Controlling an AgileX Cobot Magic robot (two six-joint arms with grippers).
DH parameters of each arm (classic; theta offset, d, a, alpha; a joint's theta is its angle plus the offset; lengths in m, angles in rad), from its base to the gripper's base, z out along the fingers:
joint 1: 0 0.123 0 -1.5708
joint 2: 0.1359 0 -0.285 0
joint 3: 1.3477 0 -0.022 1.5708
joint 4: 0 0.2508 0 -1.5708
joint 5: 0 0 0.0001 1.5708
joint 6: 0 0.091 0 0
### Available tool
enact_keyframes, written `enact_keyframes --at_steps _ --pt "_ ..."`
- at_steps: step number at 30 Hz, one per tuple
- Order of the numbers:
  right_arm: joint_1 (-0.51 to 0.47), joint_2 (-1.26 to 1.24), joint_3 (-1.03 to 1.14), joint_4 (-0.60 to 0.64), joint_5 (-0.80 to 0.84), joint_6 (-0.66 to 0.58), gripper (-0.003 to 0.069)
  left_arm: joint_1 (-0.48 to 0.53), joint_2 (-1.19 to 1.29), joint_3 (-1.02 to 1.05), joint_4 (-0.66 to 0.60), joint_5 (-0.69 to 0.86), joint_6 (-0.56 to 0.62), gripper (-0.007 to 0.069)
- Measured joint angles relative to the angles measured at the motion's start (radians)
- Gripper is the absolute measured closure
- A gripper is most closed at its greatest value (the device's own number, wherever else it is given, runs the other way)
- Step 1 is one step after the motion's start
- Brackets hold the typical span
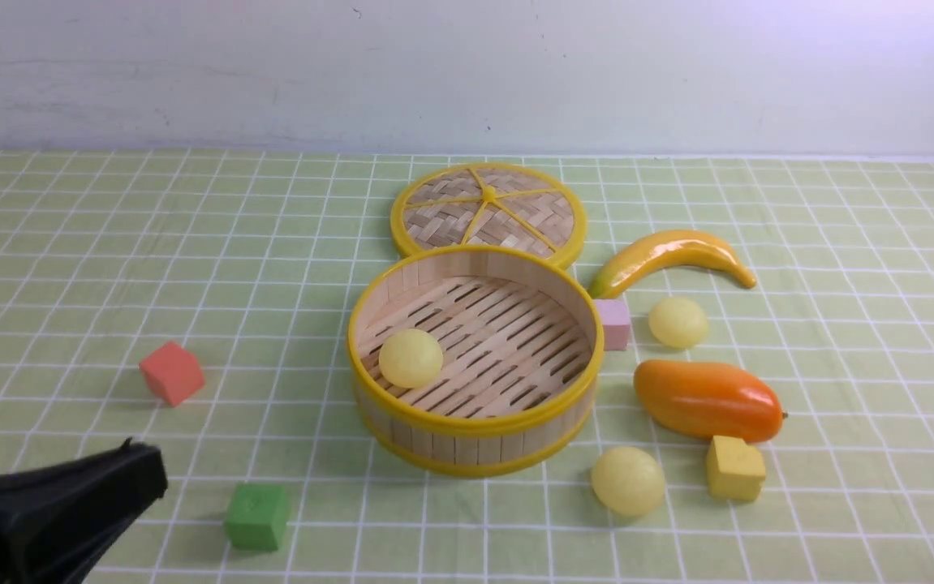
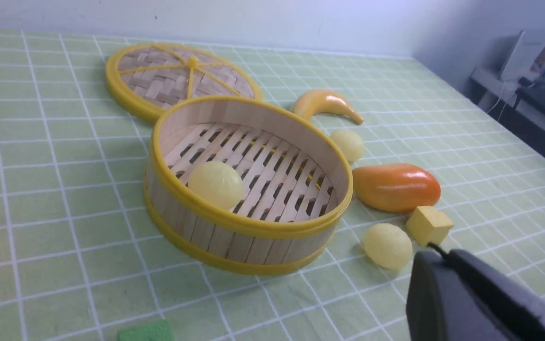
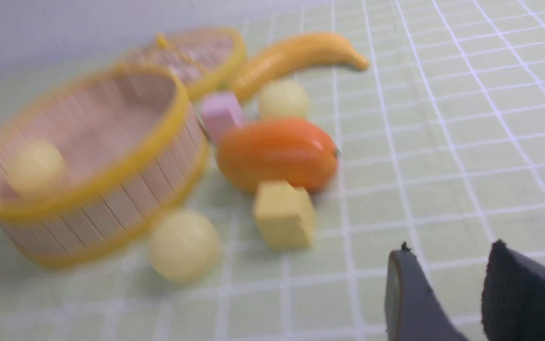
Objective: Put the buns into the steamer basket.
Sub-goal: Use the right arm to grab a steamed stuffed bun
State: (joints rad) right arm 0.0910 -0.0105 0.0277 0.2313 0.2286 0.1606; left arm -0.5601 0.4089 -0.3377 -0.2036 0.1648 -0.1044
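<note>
One bun (image 1: 411,358) sits inside the steamer basket (image 1: 475,426); the front bun (image 1: 628,480) and back bun (image 1: 677,322) lie on the desk (image 1: 109,284) right of it — nearest the right pincer (image 3: 450,251), parted and empty. Left pincer (image 1: 140,477) — closed, empty.

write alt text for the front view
A round bamboo steamer basket with yellow rims sits on a green checked cloth, one pale yellow dome-shaped bun inside. Two more buns lie outside to its right, near a glossy orange mango and a yellow cube.
</note>
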Motion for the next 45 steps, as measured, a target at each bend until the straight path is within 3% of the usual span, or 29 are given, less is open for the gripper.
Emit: enact_keyframes --at_steps 1,4,7,9,11,12,15,18,24,29,32,34,40,45 --pt "0.000 0.000 0.000 0.000 -0.009 0.009 0.0419 0.000 0.000 0.005 0.000 -0.002 0.000 0.0638" --pt "0.000 0.000 0.000 0.166 -0.180 0.102 0.0419 0.000 -0.060 0.068 -0.002 -0.005 0.001 0.0638" --pt "0.000 0.003 -0.038 0.234 -0.195 0.125 0.0428 0.000 -0.059 0.078 -0.002 0.000 0.001 0.0638" --pt "0.000 0.025 -0.083 0.234 -0.138 0.121 0.0438 0.000 -0.059 0.078 -0.002 0.002 0.001 0.0638" --pt "0.000 0.160 -0.277 0.202 0.071 0.063 0.0469 0.000 -0.059 0.078 0.009 0.001 0.002 0.0638" --pt "0.000 0.175 -0.293 0.200 0.090 0.056 0.0469 0.000 -0.059 0.078 0.009 0.001 0.002 0.0638" --pt "0.000 0.496 -0.583 0.147 0.469 -0.122 0.0510 0.000 -0.059 0.078 0.018 0.001 0.002 0.0638" --pt "0.000 0.719 -0.753 0.136 0.653 -0.238 0.0536 0.000 -0.059 0.078 0.029 0.001 0.002 0.0638" --pt "0.046 1.098 -0.933 0.167 0.771 -0.307 0.0568 0.000 -0.059 0.078 0.035 0.001 0.002 0.0638" --pt "0.249 1.344 -1.018 0.148 0.656 -0.300 0.0571 0.000 -0.059 0.078 0.036 0.001 0.002 0.0638" --pt "0.312 1.447 -1.067 0.111 0.630 -0.281 0.0557 0.000 -0.059 0.078 0.036 0.001 0.002 0.0638" --pt "0.353 1.600 -1.160 0.055 0.623 -0.221 0.0506 0.000 -0.059 0.078 0.058 0.001 0.002 0.0637" --pt "0.357 1.794 -1.275 -0.025 0.619 -0.161 0.0366 0.000 -0.059 0.078 0.079 0.001 0.002 0.0636" --pt "0.357 1.854 -1.304 -0.033 0.584 -0.144 0.0313 0.000 -0.059 0.078 0.080 0.001 0.002 0.0630"
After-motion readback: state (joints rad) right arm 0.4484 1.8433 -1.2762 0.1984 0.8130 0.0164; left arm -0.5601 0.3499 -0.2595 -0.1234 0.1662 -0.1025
